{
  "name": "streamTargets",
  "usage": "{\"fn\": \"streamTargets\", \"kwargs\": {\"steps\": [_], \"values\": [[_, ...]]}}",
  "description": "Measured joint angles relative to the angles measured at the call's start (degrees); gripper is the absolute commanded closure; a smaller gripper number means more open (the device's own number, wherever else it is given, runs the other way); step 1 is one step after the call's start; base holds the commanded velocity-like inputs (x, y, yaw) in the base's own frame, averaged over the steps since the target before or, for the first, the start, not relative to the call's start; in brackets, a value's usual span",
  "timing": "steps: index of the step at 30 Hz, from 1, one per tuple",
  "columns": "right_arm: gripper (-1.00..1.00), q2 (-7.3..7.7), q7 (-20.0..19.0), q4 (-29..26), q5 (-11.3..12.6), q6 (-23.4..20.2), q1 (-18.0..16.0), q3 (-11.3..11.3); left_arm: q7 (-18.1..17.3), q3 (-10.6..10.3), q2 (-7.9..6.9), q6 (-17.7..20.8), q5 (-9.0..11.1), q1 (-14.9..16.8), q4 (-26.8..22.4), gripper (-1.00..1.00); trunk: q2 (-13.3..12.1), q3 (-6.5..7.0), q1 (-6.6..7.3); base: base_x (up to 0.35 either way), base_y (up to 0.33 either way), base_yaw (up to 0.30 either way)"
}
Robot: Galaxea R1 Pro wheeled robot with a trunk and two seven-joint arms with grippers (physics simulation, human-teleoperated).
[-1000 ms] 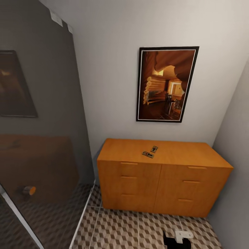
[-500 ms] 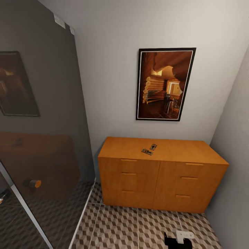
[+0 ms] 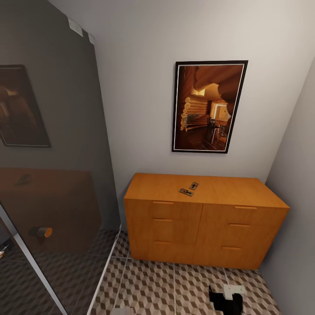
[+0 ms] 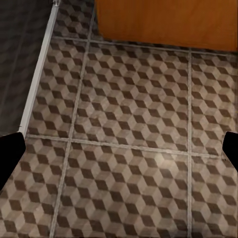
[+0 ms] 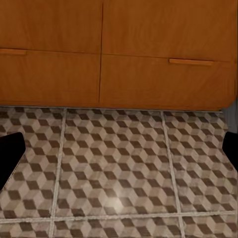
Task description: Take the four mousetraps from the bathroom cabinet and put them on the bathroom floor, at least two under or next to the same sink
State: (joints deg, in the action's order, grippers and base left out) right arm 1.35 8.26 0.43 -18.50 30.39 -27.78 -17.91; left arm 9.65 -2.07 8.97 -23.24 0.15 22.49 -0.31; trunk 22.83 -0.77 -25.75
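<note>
Above the bathroom floor (image 4: 129, 148), the left gripper (image 4: 119, 148) is hanging with its two dark fingertips (image 4: 10, 153) spread wide at opposite edges of the left wrist view, gripping nothing. Between them the cube-patterned tiles are showing, with a pale metal strip (image 4: 37, 74) running along one side and the lower edge of the cabinet (image 4: 168, 22) beyond. The right gripper (image 5: 119, 148) is likewise standing wide apart and empty over the tiles, its fingertips (image 5: 10, 151) framing the cabinet's lower drawer fronts and a slim bar handle (image 5: 191, 62). At the bottom edge of the head view, part of the right arm (image 3: 227, 297) is showing dark and white over the floor, in front of the cabinet's right half. Two mousetraps (image 3: 187, 192) are lying on the cabinet top, near its middle and toward the back edge, just beside each other. A framed picture (image 3: 210, 106) is hanging on the wall above the cabinet, and a dark glass panel (image 3: 48, 175) is standing to the cabinet's left.
</note>
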Motion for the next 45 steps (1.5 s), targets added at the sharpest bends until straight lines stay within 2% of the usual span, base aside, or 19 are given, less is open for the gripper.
{"fn": "streamTargets", "kwargs": {"steps": [1, 4, 9, 10, 13, 14, 20, 22, 28, 29, 30, 37, 38, 45], "values": [[-1.00, -0.07, 0.0, -1.1, -0.2, 0.0, 0.0, 0.0, 0.0, 0.0, 0.07, 0.5, 0.0, 0.0, -1.5, -1.00, 0.0, 0.00, 0.00, 0.000, 0.000, 0.000], [-1.00, -0.46, 0.0, -5.7, -1.5, -0.7, -0.1, 0.0, 0.1, 0.0, 0.55, 5.2, -0.1, 0.0, -8.1, -1.00, 0.0, 0.00, 0.00, 0.000, 0.000, 0.000], [-1.00, -1.46, 0.0, -11.5, -2.6, -4.3, -0.4, -0.1, 0.2, 0.0, 1.02, 14.6, 0.0, 0.1, -17.3, -1.00, 0.0, 0.00, 0.00, 0.000, 0.000, 0.000], [-1.00, -2.20, 0.0, -14.2, -2.9, -6.5, -0.4, 0.1, 0.1, 0.0, 1.02, 17.9, -0.1, 0.1, -21.1, -1.00, 0.0, 0.01, 0.00, 0.000, 0.000, 0.000], [-1.00, -3.41, 0.1, -18.8, -3.0, -10.4, -0.4, 0.1, 0.1, 0.0, 1.02, 21.9, 0.0, 0.1, -26.6, -1.00, 0.0, 0.00, 0.00, 0.000, 0.000, 0.000], [-1.00, -4.19, 0.0, -21.8, -3.1, -13.2, -0.4, 0.1, 0.2, 0.0, 1.02, 23.9, 0.0, 0.1, -29.5, -1.00, 0.0, 0.01, 0.00, 0.000, 0.000, 0.000], [-1.00, -6.25, -1.5, -30.8, -3.2, -21.8, -0.5, 0.8, 0.2, -0.1, 1.02, 30.7, 0.2, 0.1, -37.8, -1.00, 0.0, 0.00, 0.00, 0.000, 0.000, 0.000], [-1.00, -6.78, -3.4, -35.2, -3.1, -25.9, -0.5, 2.1, 0.2, -0.1, 1.02, 34.5, 0.2, 0.1, -42.2, -1.00, 0.0, 0.01, 0.00, 0.000, 0.000, 0.000], [-1.00, -7.41, -8.2, -44.7, -2.7, -33.7, -0.5, 4.6, 0.2, 0.1, 1.02, 43.9, 0.2, 0.1, -52.4, -1.00, 0.0, 0.00, 0.00, 0.000, 0.000, 0.000], [-1.00, -7.63, -9.6, -48.0, -2.6, -36.8, -0.5, 5.1, 0.3, 0.1, 1.02, 48.0, 0.2, 0.1, -55.8, -1.00, 0.0, 0.01, 0.00, 0.000, 0.000, 0.000], [-1.00, -7.78, -10.3, -49.8, -2.6, -38.6, -0.4, 5.3, 0.3, 0.1, 1.02, 50.2, 0.2, 0.1, -57.6, -1.00, 0.0, 0.00, 0.01, 0.000, 0.000, 0.000], [-1.00, -8.97, -15.3, -62.6, -2.4, -53.1, -0.3, 6.0, 0.3, -0.7, 1.02, 63.0, 0.3, 0.1, -68.8, -1.00, 0.0, 0.00, 0.01, 0.000, 0.000, 0.000], [-1.00, -9.18, -17.1, -66.0, -2.4, -57.0, -0.2, 6.0, 0.3, -1.1, 1.02, 65.4, 0.3, 0.1, -71.1, -1.00, 0.0, 0.00, 0.01, 0.000, 0.000, 0.000], [-1.00, -9.47, -22.2, -76.1, -2.5, -67.3, -0.1, 6.6, 0.4, -1.8, 1.02, 72.2, 0.2, 0.1, -77.7, -1.00, 0.0, 0.00, 0.01, 0.000, 0.000, 0.000]]}}
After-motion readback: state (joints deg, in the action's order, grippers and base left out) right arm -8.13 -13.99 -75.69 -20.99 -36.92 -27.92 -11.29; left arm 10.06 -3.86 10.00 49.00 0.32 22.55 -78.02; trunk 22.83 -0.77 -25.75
